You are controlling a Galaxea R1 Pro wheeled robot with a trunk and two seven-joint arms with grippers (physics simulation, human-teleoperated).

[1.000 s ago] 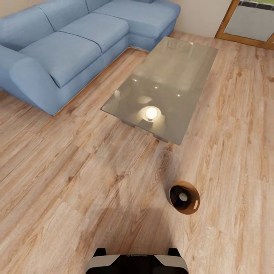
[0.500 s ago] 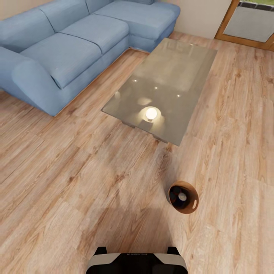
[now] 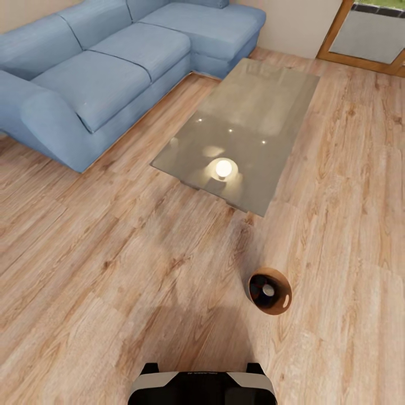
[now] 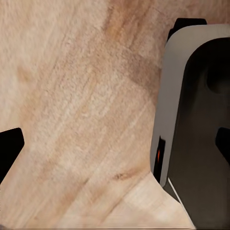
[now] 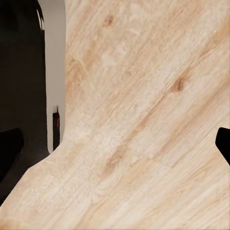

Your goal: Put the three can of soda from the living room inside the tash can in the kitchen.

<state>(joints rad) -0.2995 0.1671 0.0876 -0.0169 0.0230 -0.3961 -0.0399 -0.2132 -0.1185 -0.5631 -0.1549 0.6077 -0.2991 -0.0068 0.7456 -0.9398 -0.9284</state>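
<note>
Camera drifted slightly; trash can (image 3: 270, 291) upright on plank floor (image 3: 112, 253), near glass coffee table (image 3: 247, 124). Gripper states: both open.

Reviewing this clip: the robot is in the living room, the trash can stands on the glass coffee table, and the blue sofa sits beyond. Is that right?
Not quite. The head view shows the tash can standing upright on the wood floor, its orange-brown opening facing the camera, apart from the near corner of the coffee table. The rest holds: it is the living room, with the blue sofa beyond.
</note>
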